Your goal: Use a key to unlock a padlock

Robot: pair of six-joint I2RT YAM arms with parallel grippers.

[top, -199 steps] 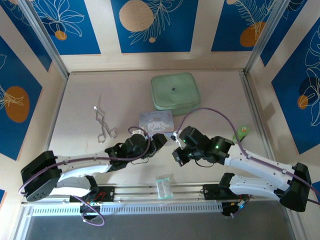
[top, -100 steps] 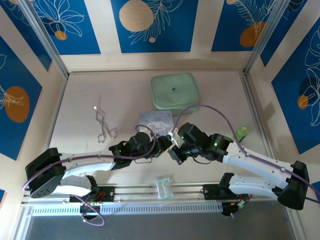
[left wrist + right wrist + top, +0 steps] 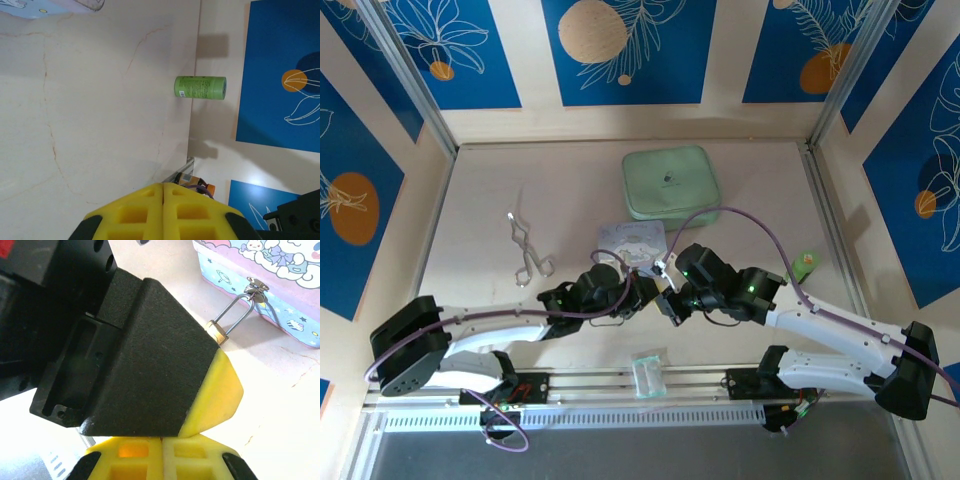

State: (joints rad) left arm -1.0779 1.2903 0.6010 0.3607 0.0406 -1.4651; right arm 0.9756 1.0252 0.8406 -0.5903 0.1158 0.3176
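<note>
Our left gripper (image 3: 163,196) and right gripper (image 3: 162,454) are each pinched fully closed, with nothing seen in their grip. Both arms stretch low and meet mid-table. Just beyond them, the padlock (image 3: 216,333) hangs from the cartoon tin (image 3: 280,295). A second ago the grippers sat further apart.

The black, yellow-padded left gripper (image 3: 647,290) now sits farther right, just beside the matching right gripper (image 3: 666,303), which lies slightly farther left, before the pale-blue cartoon-printed tin box (image 3: 633,242).
</note>
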